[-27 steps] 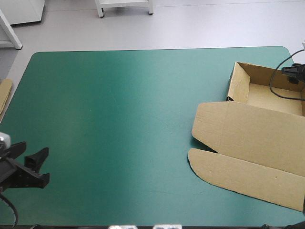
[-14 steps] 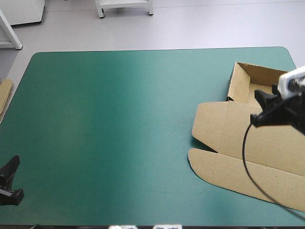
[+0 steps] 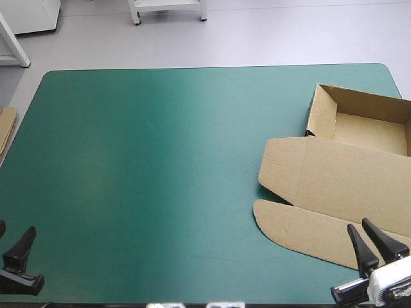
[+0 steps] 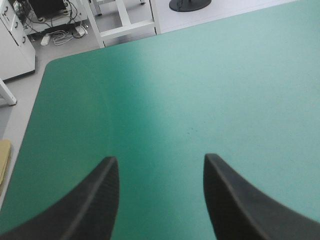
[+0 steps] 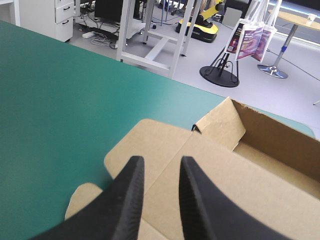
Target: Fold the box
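Your box (image 3: 347,173) lies at the right side of the table (image 3: 160,160), far walls already raised into a tray, lid flat and yet to fold, while your left gripper (image 4: 160,158) and right gripper (image 5: 161,159) hover empty, fingers parted.

Lab: drawer cabinet (image 5: 64,19), floor cables (image 4: 56,36), teal-green worktable (image 3: 160,160).
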